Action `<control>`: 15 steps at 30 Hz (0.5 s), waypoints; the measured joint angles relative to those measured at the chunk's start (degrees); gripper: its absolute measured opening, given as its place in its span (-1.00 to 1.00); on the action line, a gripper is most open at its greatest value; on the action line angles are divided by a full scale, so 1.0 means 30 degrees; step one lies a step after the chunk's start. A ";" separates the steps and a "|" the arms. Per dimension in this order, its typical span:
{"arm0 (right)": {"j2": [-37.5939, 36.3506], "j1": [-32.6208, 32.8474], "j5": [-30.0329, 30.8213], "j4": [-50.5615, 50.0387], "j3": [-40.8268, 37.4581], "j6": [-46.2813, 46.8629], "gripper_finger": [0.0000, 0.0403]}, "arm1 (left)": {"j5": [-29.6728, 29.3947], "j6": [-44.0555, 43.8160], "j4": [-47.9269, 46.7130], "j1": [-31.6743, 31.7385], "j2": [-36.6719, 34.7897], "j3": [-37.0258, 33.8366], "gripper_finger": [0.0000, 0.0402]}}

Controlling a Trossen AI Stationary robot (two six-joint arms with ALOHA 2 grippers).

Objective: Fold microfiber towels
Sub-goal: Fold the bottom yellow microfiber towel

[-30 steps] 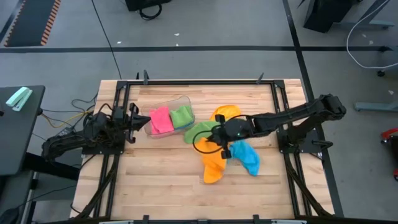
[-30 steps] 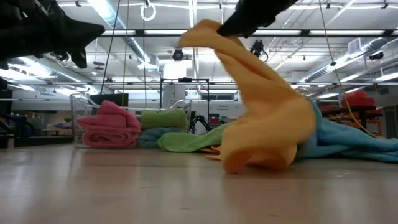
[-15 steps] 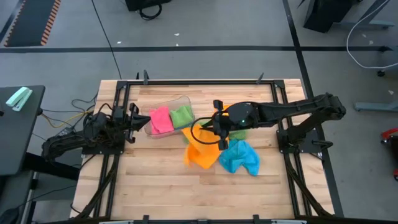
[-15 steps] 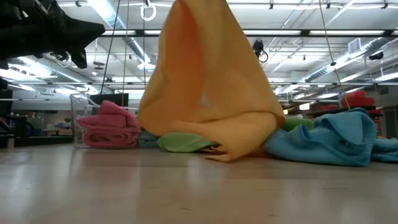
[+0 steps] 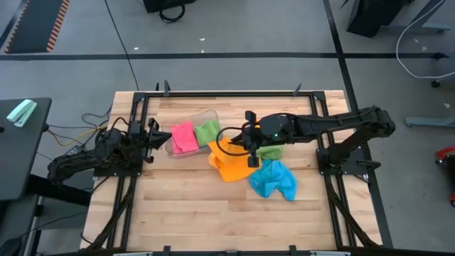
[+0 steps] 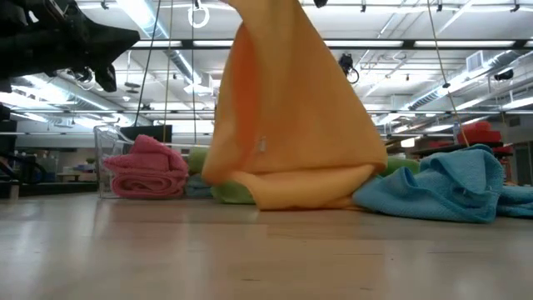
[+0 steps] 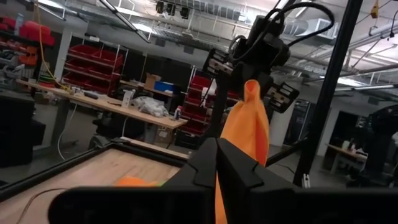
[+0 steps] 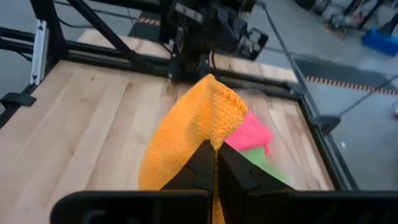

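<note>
My right gripper [image 5: 250,144] is shut on an orange towel [image 5: 227,163] over the middle of the table. The towel hangs as a tall cone [image 6: 283,117] in the low view. A blue towel [image 5: 274,179] lies crumpled on the near right of it. A green towel [image 5: 269,151] lies under my right arm. Folded pink [image 5: 184,136] and green [image 5: 207,131] towels sit in a clear tub [image 5: 213,114]. My left gripper [image 5: 153,139] waits shut at the table's left, beside the tub. My right gripper pinches a bunched tip of the orange towel [image 8: 210,127] between its two fingers; a rounded fold of cloth stands out past the fingertips. The fingers come from the table's right, slanting down. The towel hangs slack below them, its lower end [image 6: 300,196] resting on the table.
A black metal frame [image 5: 227,93] runs around the wooden table top. Bare wood [image 5: 192,206] lies along the near side. The tub stands at the far left of the hanging towel.
My right gripper has risen and gone toward the far edge with the orange towel. The towel has been drawn off the blue one and lifted into a hanging cone; its lower end has slid far and left along the table. The blue towel has bunched up.
</note>
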 joint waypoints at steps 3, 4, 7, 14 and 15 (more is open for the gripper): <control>0.0110 -0.0223 -0.0371 -0.0561 -0.0025 0.0795 -0.93 | 0.0000 0.0295 0.0023 -0.0007 0.0002 0.0000 -0.86; 0.0110 -0.0261 -0.0606 -0.0698 -0.0036 0.1143 -0.93 | 0.0000 0.0300 0.0037 -0.0007 -0.0003 0.0000 -0.85; 0.0102 -0.0228 -0.1052 -0.1159 -0.0036 0.1926 -0.93 | 0.0000 0.0112 0.0041 -0.0007 -0.0003 0.0000 -0.83; 0.0110 0.0069 -0.1123 -0.1997 -0.0036 0.4184 -0.93 | 0.0007 -0.0793 0.0244 -0.0007 0.0004 0.0000 -0.87; 0.0110 0.0207 -0.1141 -0.2091 -0.0036 0.4277 -0.93 | 0.0000 -0.0793 0.0244 -0.0007 0.0004 0.0000 -0.88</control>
